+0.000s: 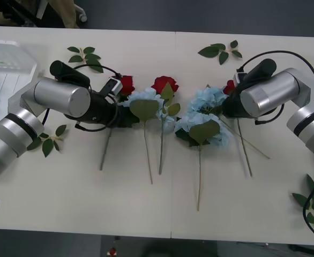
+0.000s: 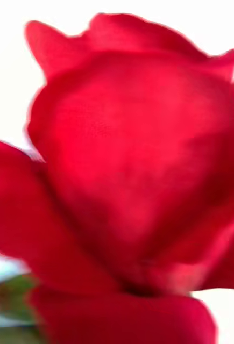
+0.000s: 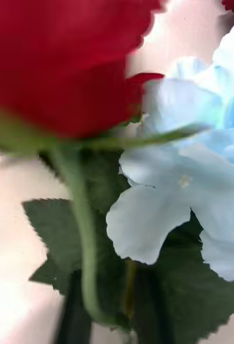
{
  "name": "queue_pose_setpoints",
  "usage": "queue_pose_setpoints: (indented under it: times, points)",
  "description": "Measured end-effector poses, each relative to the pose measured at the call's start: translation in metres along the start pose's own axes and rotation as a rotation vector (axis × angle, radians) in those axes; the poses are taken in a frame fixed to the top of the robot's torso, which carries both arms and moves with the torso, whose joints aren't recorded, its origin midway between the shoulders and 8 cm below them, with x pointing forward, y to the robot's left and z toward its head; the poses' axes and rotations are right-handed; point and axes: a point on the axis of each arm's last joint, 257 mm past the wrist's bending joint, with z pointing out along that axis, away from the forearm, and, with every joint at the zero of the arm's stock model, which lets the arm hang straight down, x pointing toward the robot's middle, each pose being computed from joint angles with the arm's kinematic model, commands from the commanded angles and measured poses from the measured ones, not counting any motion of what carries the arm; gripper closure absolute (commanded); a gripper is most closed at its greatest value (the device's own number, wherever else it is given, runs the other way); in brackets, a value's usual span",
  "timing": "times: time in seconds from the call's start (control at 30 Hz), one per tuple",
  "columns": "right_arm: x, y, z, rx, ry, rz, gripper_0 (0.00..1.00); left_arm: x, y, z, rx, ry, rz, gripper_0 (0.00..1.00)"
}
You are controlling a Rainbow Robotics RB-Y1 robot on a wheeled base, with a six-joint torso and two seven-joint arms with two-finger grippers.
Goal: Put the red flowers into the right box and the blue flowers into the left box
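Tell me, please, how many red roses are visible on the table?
3: one by the left gripper, one mid-table, one at the right gripper. More could be hidden.

Bright even light, blurred wrist close-ups

Red artificial roses [image 1: 164,84] and pale-blue fluffy hydrangea clusters [image 1: 206,99] mid-table; translucent ribbed white bin [image 1: 7,67] at 10 o'clock.

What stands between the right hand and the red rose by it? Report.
Nothing visible: the right hand is right at the red rose, and the blue flowers lie beside it. The left hand is at another red rose.
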Motion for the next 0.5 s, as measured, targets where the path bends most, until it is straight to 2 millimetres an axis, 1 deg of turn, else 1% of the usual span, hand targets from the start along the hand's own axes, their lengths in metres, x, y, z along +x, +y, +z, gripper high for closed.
queue_pose_setpoints:
  times: [0.13, 0.3, 0.4, 0.5]
  points:
    - [-0.001, -0.001, 0.0, 0.0, -0.001, 0.005, 1.0, 0.0, 0.004, 0.0, -0.015, 0.002, 0.011, 1.0]
    - [-0.008, -0.008, -0.005, -0.018, -0.006, 0.051, 1.0, 0.001, 0.004, 0.0, -0.016, 0.002, 0.011, 1.0]
    - [-0.01, -0.024, -0.011, -0.019, 0.001, 0.079, 1.0, 0.001, 0.006, -0.001, -0.019, 0.003, 0.011, 1.0]
    - [-0.018, -0.048, -0.023, -0.004, -0.007, 0.088, 1.0, 0.003, 0.016, -0.005, -0.035, 0.005, 0.011, 1.0]
